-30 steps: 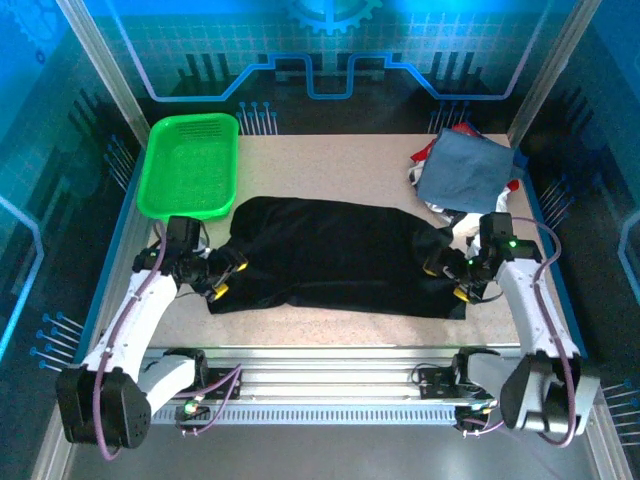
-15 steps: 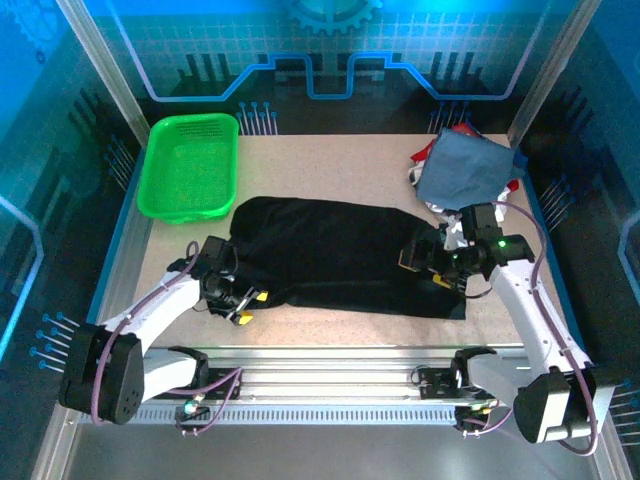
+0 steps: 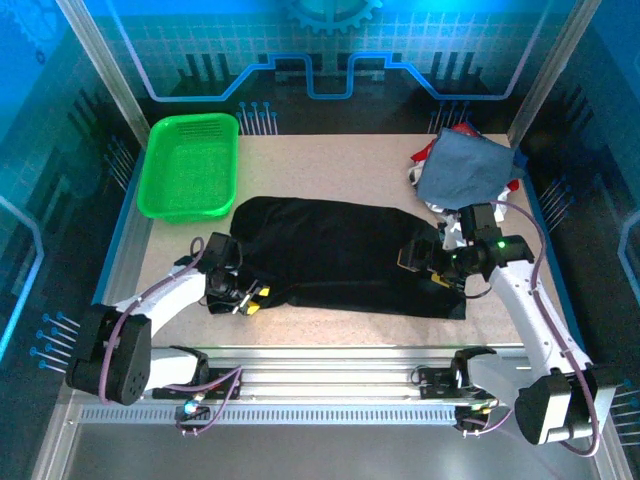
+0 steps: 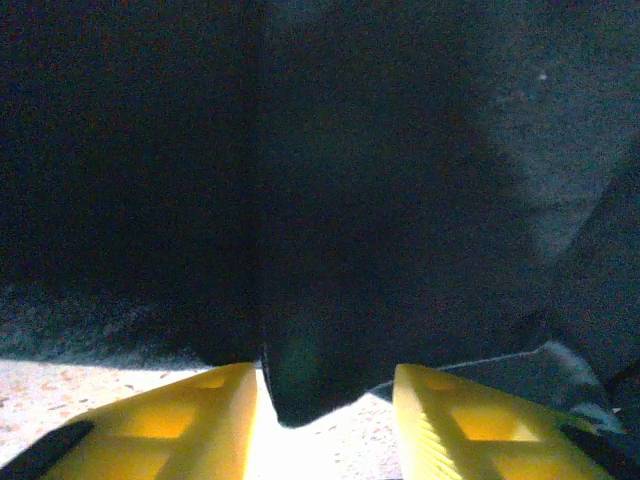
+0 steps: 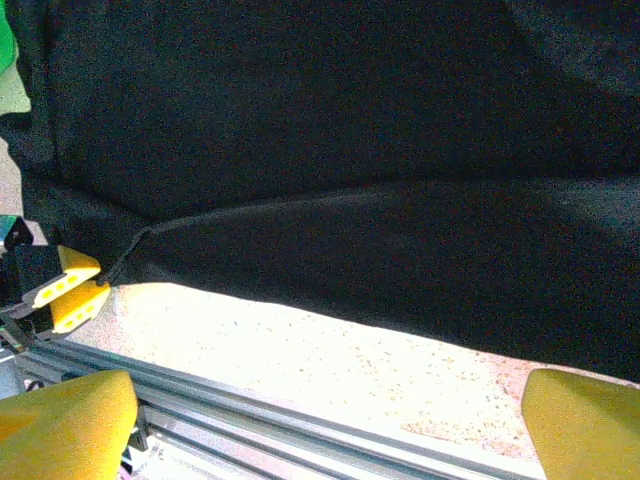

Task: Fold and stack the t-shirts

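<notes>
**A:** Item one, black t-shirt [image 3: 340,250]. Where do we log it?

**B:** Middle of the table [image 3: 330,160], spread crosswise and already folded into a long strip, with its near hem towards the arms. The slate-blue tee [image 3: 465,170] tops the heap at the far right corner, well apart from the green basket [image 3: 190,165] at far left.

**A:** Item two, left gripper [image 3: 245,297]. Any change over the last second?

**B:** We record it shifted in from the shirt's left edge to the near-left hem. Its jaws have narrowed from wide to a modest gap. In the wrist view a lip of black cloth sits between the fingers [image 4: 210,420] with light showing on either side, so it is not yet pinched.

**A:** Item three, right gripper [image 3: 430,268]?

**B:** It has moved off the near-right corner and is now over the shirt's right end. Its jaws are at full spread and hold nothing. Its pads [image 5: 60,420] frame hem and table.

**A:** Our assessment?

**B:** The left corner grasp looks imminent and the right side lags. We judge the next fold cannot start until both hold cloth.
</notes>
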### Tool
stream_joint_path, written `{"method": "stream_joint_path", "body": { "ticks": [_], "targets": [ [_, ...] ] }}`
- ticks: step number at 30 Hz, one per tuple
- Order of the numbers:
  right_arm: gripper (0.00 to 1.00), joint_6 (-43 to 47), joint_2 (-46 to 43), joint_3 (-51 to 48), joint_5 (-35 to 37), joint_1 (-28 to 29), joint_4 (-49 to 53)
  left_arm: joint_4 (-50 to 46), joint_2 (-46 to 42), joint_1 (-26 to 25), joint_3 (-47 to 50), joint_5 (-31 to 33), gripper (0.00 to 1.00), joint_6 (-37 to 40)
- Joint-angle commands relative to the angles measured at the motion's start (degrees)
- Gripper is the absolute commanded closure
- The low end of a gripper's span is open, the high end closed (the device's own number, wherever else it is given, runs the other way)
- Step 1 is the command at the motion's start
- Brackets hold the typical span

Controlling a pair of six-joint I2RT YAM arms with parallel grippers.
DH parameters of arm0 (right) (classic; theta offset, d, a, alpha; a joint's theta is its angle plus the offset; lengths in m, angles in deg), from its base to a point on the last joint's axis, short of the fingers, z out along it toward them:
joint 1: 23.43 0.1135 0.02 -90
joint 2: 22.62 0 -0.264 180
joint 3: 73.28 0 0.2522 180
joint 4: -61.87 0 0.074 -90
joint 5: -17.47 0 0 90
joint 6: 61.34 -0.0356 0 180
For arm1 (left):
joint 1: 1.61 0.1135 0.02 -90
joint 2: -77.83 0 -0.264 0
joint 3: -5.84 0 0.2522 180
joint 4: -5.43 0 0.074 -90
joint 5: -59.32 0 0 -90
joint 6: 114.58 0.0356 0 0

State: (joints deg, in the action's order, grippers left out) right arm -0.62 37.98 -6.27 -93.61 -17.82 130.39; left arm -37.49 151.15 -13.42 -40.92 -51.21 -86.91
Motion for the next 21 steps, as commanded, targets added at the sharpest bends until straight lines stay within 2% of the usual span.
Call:
{"method": "stream_joint_path", "body": {
  "ticks": [1, 6, 9, 15, 21],
  "targets": [
    [0.0, 0.4, -1.1, -0.7, -0.6, 0.9, -0.7, 1.2, 1.8, -0.3, -0.9, 0.6, 0.69, -0.4],
    [0.0, 0.2, -1.1, -1.2, -0.7, 0.9, -1.1, 0.9, 2.4, -0.3, -2.0, 1.0, 0.92, 0.3],
    [0.0, -0.1, -1.3, -1.4, -0.9, 0.9, -1.7, -0.4, 2.2, -0.3, -3.0, 1.4, 1.0, 1.2],
    [0.0, -0.3, -0.8, -1.7, -1.1, 0.9, -2.5, -2.5, 3.6, -0.3, -8.0, 2.1, 1.0, 4.0],
    [0.0, -0.1, 0.2, -1.9, -1.4, 0.9, -3.5, -4.2, 11.6, -0.3, -16.8, 2.1, 1.0, 10.8]
  ]
}}
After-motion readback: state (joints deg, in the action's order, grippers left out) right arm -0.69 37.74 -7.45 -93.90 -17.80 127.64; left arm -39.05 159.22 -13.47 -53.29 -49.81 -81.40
